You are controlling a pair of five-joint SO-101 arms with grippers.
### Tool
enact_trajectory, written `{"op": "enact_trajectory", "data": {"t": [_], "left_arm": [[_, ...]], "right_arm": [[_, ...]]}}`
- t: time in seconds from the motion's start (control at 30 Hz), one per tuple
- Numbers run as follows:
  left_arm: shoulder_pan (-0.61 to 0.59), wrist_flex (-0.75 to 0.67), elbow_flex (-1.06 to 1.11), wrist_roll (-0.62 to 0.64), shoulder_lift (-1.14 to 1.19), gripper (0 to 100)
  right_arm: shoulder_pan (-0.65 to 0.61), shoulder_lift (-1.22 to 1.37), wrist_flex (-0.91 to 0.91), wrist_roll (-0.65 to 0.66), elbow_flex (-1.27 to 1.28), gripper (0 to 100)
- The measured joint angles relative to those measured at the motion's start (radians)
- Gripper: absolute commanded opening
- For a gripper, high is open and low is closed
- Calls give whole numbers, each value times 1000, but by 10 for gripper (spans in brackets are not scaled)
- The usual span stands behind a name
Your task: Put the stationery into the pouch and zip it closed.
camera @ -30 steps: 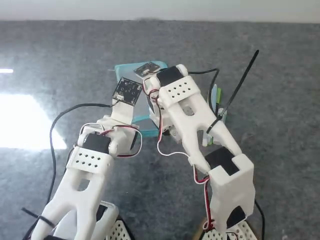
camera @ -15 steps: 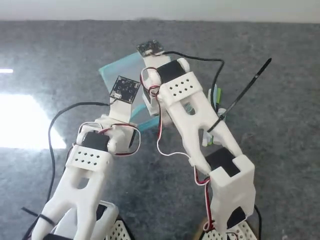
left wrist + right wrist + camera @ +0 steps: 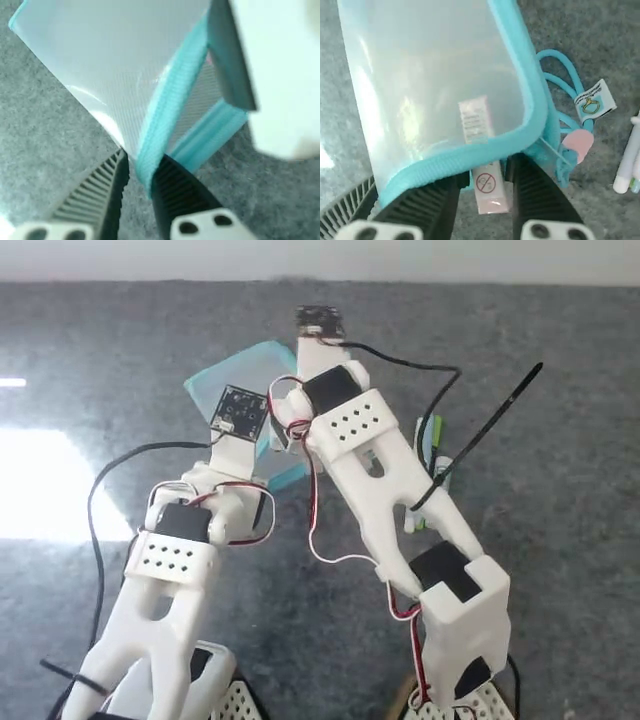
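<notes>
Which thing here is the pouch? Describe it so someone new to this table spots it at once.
On the grey table, look where the white left arm and right arm meet at their far ends. There is a flat see-through pouch, the only thing edged in turquoise, unlike the slim pens nearby.

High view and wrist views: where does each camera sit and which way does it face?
High view: fixed overhead, looking down at table, pouch, left arm, right arm.
Left wrist view: on left wrist, faces along left tool, shut on pouch.
Right wrist view: on right wrist, faces past right tool at pouch, pens.
Shared: pouch.
</notes>
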Motion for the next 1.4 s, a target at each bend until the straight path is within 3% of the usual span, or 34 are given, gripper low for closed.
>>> {"op": "enact_trajectory", "data": {"t": [0.1, 0.2, 0.3, 0.4, 0.57, 0.77, 0.83, 1.0, 1.2, 1.4], "left_arm": [[-2, -15, 0, 0, 0, 10], [-2, -17, 0, 0, -2, 10], [-2, -17, 0, -2, -2, 10], [-2, -17, 0, -2, -2, 10], [-2, -15, -21, -2, 0, 10], [-60, 71, -89, -2, 2, 10], [-78, 110, -127, -2, 12, 10], [-80, 236, -252, -2, 15, 10], [-78, 278, -368, -2, 17, 10], [-114, 348, -531, 40, 17, 10]], "right_arm": [[0, 0, 0, -98, 0, 206], [-2, 0, 0, -186, 0, 325], [-2, 0, 0, -184, -14, 412], [-2, 0, 0, -135, -17, 424], [21, 2, -9, 34, -21, 423], [94, 2, 180, 517, -138, 423], [106, -23, 264, 606, -160, 423], [104, -141, 281, 686, -163, 425], [141, -327, 281, 747, -149, 424], [213, -680, 258, 861, 112, 423]]}}
